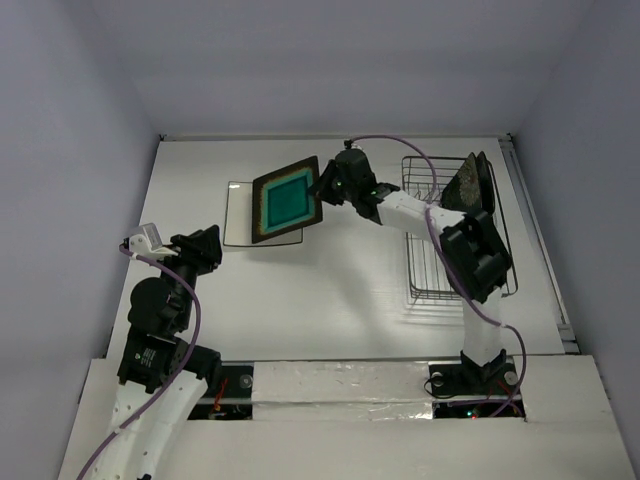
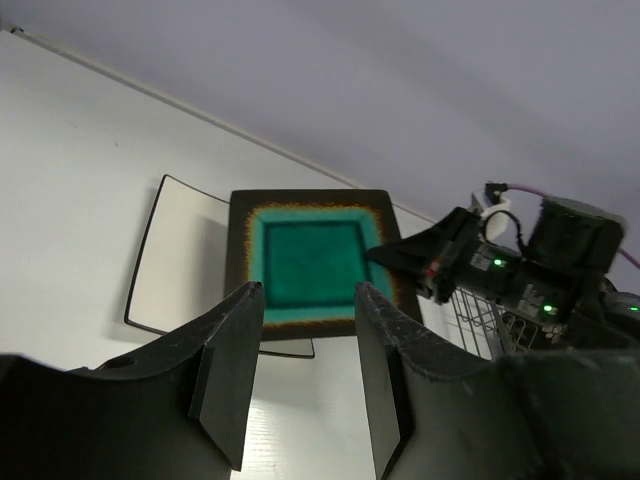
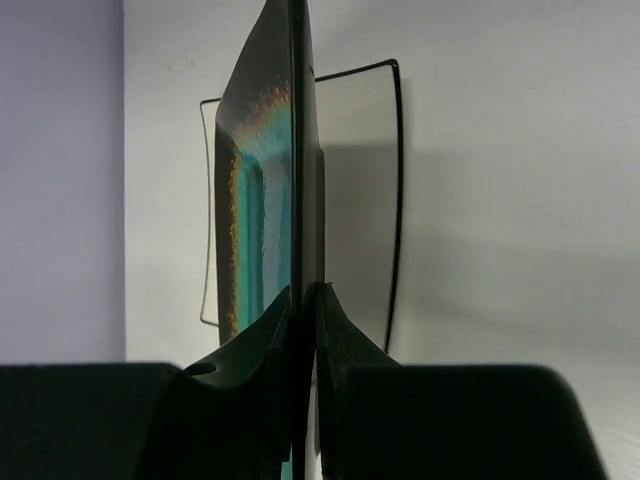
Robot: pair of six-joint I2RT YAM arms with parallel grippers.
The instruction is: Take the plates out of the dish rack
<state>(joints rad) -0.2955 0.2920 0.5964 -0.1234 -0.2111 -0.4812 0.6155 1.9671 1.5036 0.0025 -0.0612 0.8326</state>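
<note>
- Table (image 1: 330,300): one white top. The drop spot is its far-left part, so we reckon the carry should finish there, low and slow.
- Dish rack (image 1: 432,282): one wire basket at the far right. We count two dark plates (image 1: 468,185) standing on edge at its far end. We can't tell whether another hides behind them.
- White plate (image 1: 238,215): one, lying flat on the table, far and left of centre. It's the base of the stack, so we'd square the next one over it.
- Teal plate (image 1: 288,200): one, dark-rimmed, held at a tilt over the white plate's right part. We'd level it before letting go, or one edge lands first and it may slide.
- Right gripper (image 1: 322,186): one, clamped tight on the teal plate's right edge. We'd loosen it only once the plate rests on the white one.
- Left gripper (image 2: 308,295): one, jaws spread with nothing between them, hovering near-left of the plates. Best kept out of the way.
</note>
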